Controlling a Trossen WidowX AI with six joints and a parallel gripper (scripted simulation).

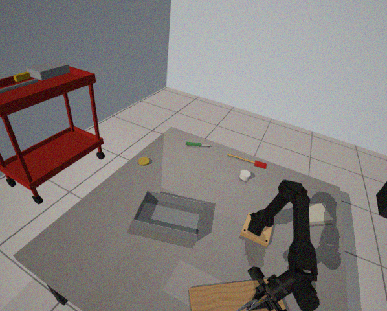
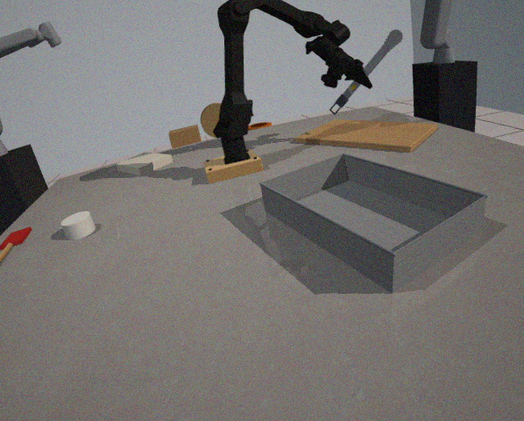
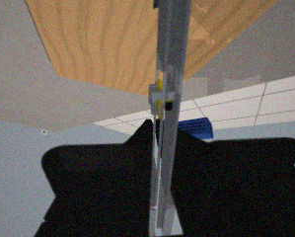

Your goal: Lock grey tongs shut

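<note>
The grey tongs (image 1: 252, 303) (image 2: 379, 54) (image 3: 174, 44) are in the air above the wooden board (image 1: 217, 296) (image 2: 375, 138) (image 3: 103, 44). In the exterior view they slant steeply, the rounded tips at the upper right and the hinge end with its loop at the lower left. Their two arms look pressed together; whether the lock holds cannot be seen. My gripper (image 2: 365, 80) (image 3: 153, 123) is shut on the tongs around their middle. The roasting tin (image 1: 167, 230) (image 2: 330, 239) stands on the table with nothing on it or in it.
A white cylinder (image 1: 244, 175) (image 2: 79, 225) and a red-headed tool (image 1: 260, 164) (image 2: 15, 239) lie beyond the tin, with a green-handled tool (image 1: 193, 144) and a yellow disc (image 1: 143, 161). A cream block (image 1: 317, 214) (image 2: 162, 159) lies beside my arm's base.
</note>
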